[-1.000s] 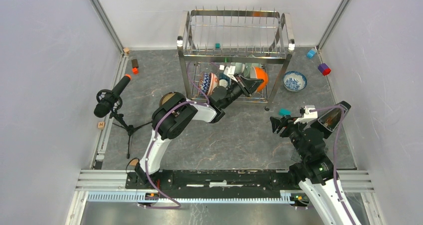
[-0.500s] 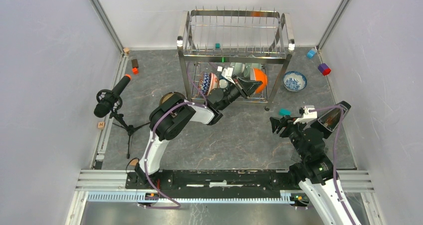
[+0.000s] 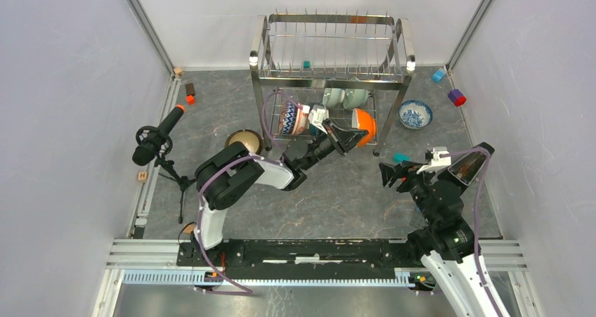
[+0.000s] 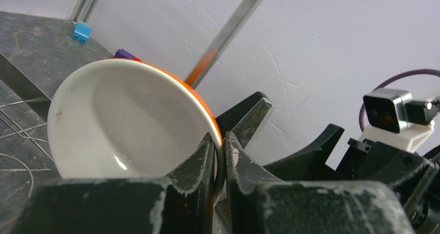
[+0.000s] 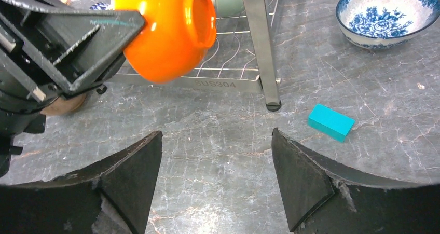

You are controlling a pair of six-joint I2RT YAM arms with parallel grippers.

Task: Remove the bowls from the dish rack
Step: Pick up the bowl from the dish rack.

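Orange bowl (image 3: pixel 364 126), pinched by its thin rim in the clenched left gripper (image 4: pixel 219 143) just in front of the rack (image 3: pixel 404 50), could slip free or clip the rack, while the right gripper (image 5: pixel 215 135) hangs open beside the rack.

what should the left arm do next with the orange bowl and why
Probably move the orange bowl a little clear of the rack, toward the right gripper, which is open and facing it. The left gripper pinches the rim, and the bowl hangs in the air beside the rack's leg.
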